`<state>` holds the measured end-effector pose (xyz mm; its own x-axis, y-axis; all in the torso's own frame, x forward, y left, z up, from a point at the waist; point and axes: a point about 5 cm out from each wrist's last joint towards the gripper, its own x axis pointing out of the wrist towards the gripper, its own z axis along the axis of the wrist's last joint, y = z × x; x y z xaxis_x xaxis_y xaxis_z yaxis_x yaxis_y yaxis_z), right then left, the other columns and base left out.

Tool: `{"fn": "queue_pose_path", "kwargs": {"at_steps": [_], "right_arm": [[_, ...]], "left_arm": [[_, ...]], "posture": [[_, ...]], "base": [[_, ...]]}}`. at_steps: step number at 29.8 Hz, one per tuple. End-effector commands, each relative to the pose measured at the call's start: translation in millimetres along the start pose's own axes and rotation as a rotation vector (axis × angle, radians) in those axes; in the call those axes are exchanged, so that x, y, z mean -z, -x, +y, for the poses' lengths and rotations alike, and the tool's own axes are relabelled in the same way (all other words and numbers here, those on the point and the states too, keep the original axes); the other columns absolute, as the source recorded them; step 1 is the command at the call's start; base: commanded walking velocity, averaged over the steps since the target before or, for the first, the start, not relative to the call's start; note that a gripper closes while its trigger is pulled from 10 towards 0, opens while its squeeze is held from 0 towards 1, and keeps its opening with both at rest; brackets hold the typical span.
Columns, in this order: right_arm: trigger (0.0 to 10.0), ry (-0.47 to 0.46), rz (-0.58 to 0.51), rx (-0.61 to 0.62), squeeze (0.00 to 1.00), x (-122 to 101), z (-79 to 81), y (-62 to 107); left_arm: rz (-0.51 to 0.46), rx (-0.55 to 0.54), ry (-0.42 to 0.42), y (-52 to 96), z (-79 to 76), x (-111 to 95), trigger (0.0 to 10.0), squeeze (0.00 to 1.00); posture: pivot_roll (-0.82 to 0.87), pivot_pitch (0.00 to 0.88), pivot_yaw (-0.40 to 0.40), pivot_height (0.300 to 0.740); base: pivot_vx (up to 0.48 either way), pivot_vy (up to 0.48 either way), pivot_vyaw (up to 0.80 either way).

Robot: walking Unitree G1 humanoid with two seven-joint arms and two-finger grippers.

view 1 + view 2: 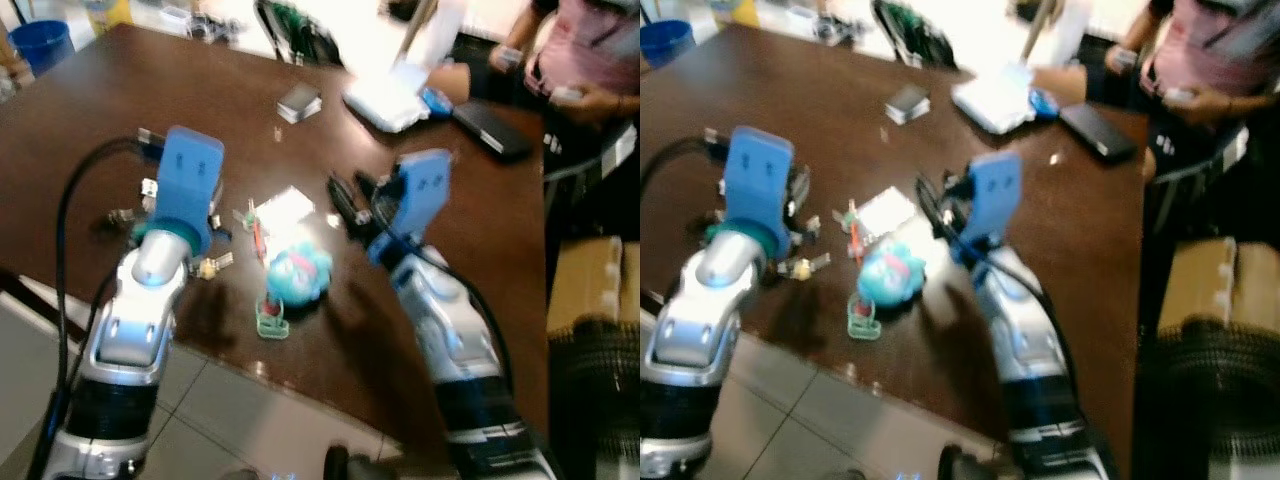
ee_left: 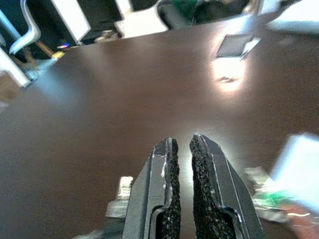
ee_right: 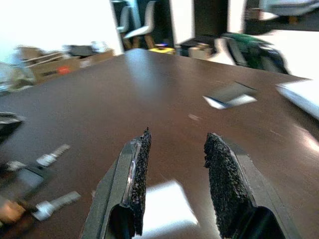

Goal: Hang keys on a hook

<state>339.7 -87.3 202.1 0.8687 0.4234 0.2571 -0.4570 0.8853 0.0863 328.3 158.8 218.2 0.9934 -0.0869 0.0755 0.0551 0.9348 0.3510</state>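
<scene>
Keys on table — writing illegible

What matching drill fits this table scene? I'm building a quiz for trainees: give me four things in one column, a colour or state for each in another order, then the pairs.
Things:
1. left gripper
2. right gripper
3. fuzzy toy
4. bucket

Colour or state:
A. turquoise, lying on the brown table between the two arms
B. fingers nearly together, nothing between them
C. blue, on the floor past the table's far left corner
D. fingers apart, nothing between them

Pairs: 1-B, 2-D, 3-A, 4-C
</scene>
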Motion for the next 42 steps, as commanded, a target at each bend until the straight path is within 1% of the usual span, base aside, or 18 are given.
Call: {"fn": "queue_pose_path", "kwargs": {"at_steps": [1, 5, 6, 8, 9, 10, 11, 13, 16, 17, 19, 20, 21, 22, 24, 32, 36, 42], "right_arm": [[10.0, 0.001, 0.024, -0.005, 0.0, 5, 1.7, 1.7], [10.0, 0.006, 0.027, -0.006, 0.0, 5, 1.6, 1.8], [10.0, 0.031, 0.03, -0.017, 0.0, 3, 0.8, 1.2], [10.0, 0.031, 0.03, -0.017, 0.0, 3, 0.8, 1.2], [10.0, 0.054, 0.031, -0.027, 0.0, 1, -1.1, 0.8], [10.0, 0.081, 0.03, -0.032, 0.0, -2, -5.3, 0.6], [10.0, 0.081, 0.03, -0.032, 0.0, -2, -5.3, 0.6], [10.0, 0.121, 0.033, -0.028, 0.0, -7, -15.3, 1.1], [10.0, 0.13, 0.035, -0.026, 0.0, -8, -18.3, 1.4], [10.0, 0.146, 0.043, -0.039, 0.0, -8, -19.9, 1.9], [10.0, 0.157, 0.049, -0.05, 0.0, -9, -20.6, 2.2], [10.0, 0.169, 0.054, -0.07, 0.0, -10, -20.5, 2.9], [10.0, 0.169, 0.054, -0.07, 0.0, -10, -20.5, 2.9], [10.0, 0.183, 0.06, -0.086, 0.0, -10, -22.0, 4.1], [10.0, 0.201, 0.073, -0.093, 0.0, -10, -27.4, 6.1], [10.0, 0.214, 0.089, -0.075, 0.0, -8, -34.0, 7.0], [10.0, 0.216, 0.101, -0.065, 0.0, -3, -36.3, 6.9], [10.0, 0.218, 0.114, -0.059, 0.0, 2, -37.8, 6.4]], "left_arm": [[0.048, 0.065, -0.009, 2.5, -7.8, 9, 10.0, 0.0], [0.066, 0.123, -0.048, 4.1, -10.4, 12, 10.0, 0.0], [0.116, 0.241, -0.16, 10.3, -15.2, 21, 10.0, 0.0], [0.116, 0.241, -0.16, 10.3, -15.2, 21, 10.0, 0.0], [0.162, 0.336, -0.237, 17.8, -18.7, 30, 10.0, 0.0], [0.183, 0.43, -0.23, 28.4, -24.2, 31, 10.0, 0.0], [0.183, 0.43, -0.23, 28.4, -24.2, 31, 10.0, 0.0], [0.168, 0.547, -0.117, 47.0, -34.8, 22, 10.0, 0.0], [0.16, 0.566, -0.078, 51.7, -36.9, 19, 10.0, 0.0], [0.178, 0.565, -0.1, 56.7, -35.7, 23, 10.0, 0.15], [0.194, 0.561, -0.125, 59.7, -34.3, 27, 10.0, 0.15], [0.209, 0.564, -0.137, 62.8, -33.0, 30, 10.0, 0.43], [0.209, 0.564, -0.137, 62.8, -33.0, 30, 10.0, 0.43], [0.22, 0.558, -0.116, 65.1, -32.0, 30, 10.0, 1.0], [0.222, 0.569, -0.038, 67.9, -33.8, 25, 10.0, 1.0], [0.262, 0.632, 0.108, 76.4, -45.8, 17, 10.0, 1.0], [0.246, 0.683, 0.288, 78.9, -57.4, 5, 10.0, 1.0], [0.271, 0.726, 0.249, 74.4, -82.1, 7, 10.0, 1.0]], "posture": [[0.14, 0.107, 0.066, 0.74], [0.14, 0.107, 0.066, 0.74], [0.14, 0.108, 0.065, 0.74], [0.14, 0.108, 0.065, 0.74], [0.14, 0.109, 0.067, 0.74], [0.14, 0.11, 0.068, 0.74], [0.14, 0.11, 0.068, 0.74], [0.14, 0.112, 0.069, 0.74], [0.14, 0.112, 0.069, 0.74], [0.14, 0.111, 0.07, 0.74], [0.14, 0.111, 0.07, 0.74], [0.14, 0.11, 0.072, 0.74], [0.14, 0.11, 0.072, 0.74], [0.14, 0.109, 0.073, 0.74], [0.14, 0.107, 0.074, 0.74], [0.14, 0.096, 0.082, 0.74], [0.14, 0.087, 0.088, 0.74], [0.14, 0.071, 0.095, 0.74]], "base": [[0.0, 0.0, 0.0], [0.0, 0.0, 0.0], [0.0, 0.0, 0.0], [0.0, 0.0, 0.0], [0.0, 0.0, 0.0], [0.0, 0.0, 0.0], [0.0, 0.0, 0.0], [0.0, 0.0, 0.0], [0.0, 0.0, 0.0], [0.0, 0.0, 0.0], [0.0, 0.0, 0.0], [0.0, 0.0, 0.0], [0.0, 0.0, 0.0], [0.0, 0.0, 0.0], [0.0, 0.0, 0.0], [0.0, 0.0, 0.0], [0.0, 0.0, 0.0], [0.0, 0.0, 0.0]]}}
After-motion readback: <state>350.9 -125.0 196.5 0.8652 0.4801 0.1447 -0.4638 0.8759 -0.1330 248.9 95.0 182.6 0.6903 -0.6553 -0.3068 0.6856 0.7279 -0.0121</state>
